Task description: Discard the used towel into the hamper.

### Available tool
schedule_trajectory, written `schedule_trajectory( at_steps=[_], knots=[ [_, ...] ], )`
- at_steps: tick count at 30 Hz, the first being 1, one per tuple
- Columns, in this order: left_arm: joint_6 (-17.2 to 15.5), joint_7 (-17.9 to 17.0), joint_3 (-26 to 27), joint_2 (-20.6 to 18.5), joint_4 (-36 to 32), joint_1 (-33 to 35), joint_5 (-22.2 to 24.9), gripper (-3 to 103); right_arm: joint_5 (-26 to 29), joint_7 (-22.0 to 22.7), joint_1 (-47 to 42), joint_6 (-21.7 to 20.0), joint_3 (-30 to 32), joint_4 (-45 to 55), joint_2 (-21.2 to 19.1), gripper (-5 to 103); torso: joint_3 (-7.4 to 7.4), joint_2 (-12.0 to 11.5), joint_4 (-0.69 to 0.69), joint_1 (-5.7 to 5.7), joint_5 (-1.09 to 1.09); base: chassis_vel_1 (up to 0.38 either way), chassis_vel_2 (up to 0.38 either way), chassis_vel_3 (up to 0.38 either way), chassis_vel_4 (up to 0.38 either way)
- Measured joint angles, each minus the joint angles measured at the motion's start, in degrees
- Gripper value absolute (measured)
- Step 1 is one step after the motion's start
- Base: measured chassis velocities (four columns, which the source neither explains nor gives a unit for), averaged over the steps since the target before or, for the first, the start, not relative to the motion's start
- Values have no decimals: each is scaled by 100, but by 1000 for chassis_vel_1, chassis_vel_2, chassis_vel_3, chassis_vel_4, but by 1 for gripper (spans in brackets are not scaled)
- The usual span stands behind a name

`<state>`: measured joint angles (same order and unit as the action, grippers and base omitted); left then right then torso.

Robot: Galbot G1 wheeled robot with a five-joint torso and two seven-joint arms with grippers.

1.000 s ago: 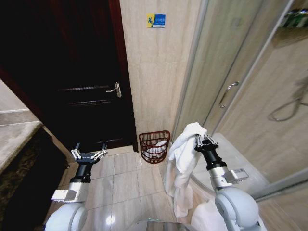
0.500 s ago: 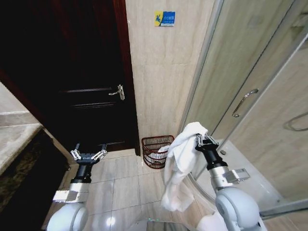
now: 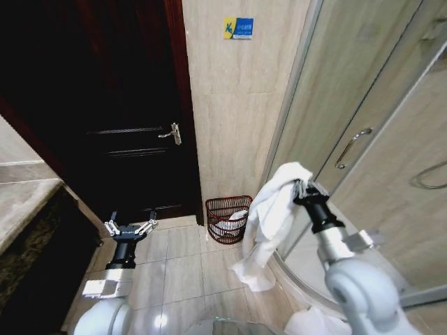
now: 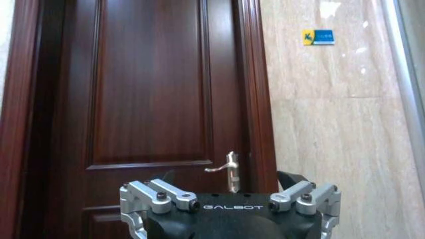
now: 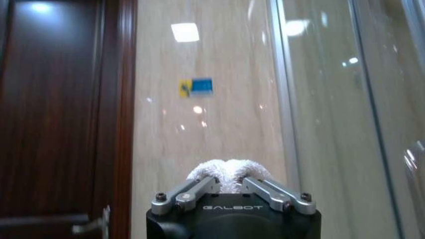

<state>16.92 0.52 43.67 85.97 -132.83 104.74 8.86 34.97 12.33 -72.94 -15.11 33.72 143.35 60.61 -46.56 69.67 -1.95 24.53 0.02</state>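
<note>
— Rising now: your right gripper (image 3: 305, 188) is sitting higher at right of centre than half a second back, and the towel (image 3: 271, 223) is swinging up with it.

— Is it holding?

— Fingers are pinching shut on the white towel's top; the cloth is hanging down toward the floor tiles (image 3: 183, 269). Your hamper (image 3: 228, 218) is standing low centre against the beige wall (image 3: 234, 125), beside the dark door (image 3: 119, 105), white cloth showing inside.

— And the left?

— Your left gripper (image 3: 130, 227) is idling lower left, fingers spread, gripping nothing.

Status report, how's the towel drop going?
Right gripper shut on white terry towel, held high. Left gripper open, idle. Dark red-brown wire hamper ahead by wall, path unobstructed.
</note>
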Motion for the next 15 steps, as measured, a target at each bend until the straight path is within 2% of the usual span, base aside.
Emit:
schedule_trajectory(
  at_steps=[2,3,6,7,8,10,12,15],
  knots=[
    [92,-59,9,127,82,42,-71,100,552,213,728,-103,-1,0,-337,5,0,0,-1,0,-1,0,0,0,0],
    [92,-59,9,127,82,42,-71,100,552,213,728,-103,-1,0,-337,5,0,0,-1,0,-1,0,0,0,0],
    [142,-96,45,264,154,67,-118,100,1109,414,1518,-236,-97,-174,-663,5,0,0,-1,0,-2,0,0,0,0],
    [158,-107,63,343,174,87,-158,100,1418,526,2055,-305,-190,-368,-850,5,-1,0,-1,0,0,0,0,0,0],
    [158,-107,63,343,174,87,-158,100,1418,526,2055,-305,-190,-368,-850,5,-1,0,-1,0,0,0,0,0,0],
    [163,-110,72,431,174,105,-205,100,1653,561,2885,-322,-267,-723,-1104,5,-1,0,-3,1,-3,0,0,0,0],
    [163,-113,73,456,171,103,-222,100,1697,542,3137,-322,-290,-861,-1191,5,0,0,-2,1,-4,0,0,0,0],
    [115,-136,37,499,165,49,-304,100,2081,555,3892,-365,-420,-1294,-1510,5,-1,0,-1,1,0,0,0,0,0]
  ],
)
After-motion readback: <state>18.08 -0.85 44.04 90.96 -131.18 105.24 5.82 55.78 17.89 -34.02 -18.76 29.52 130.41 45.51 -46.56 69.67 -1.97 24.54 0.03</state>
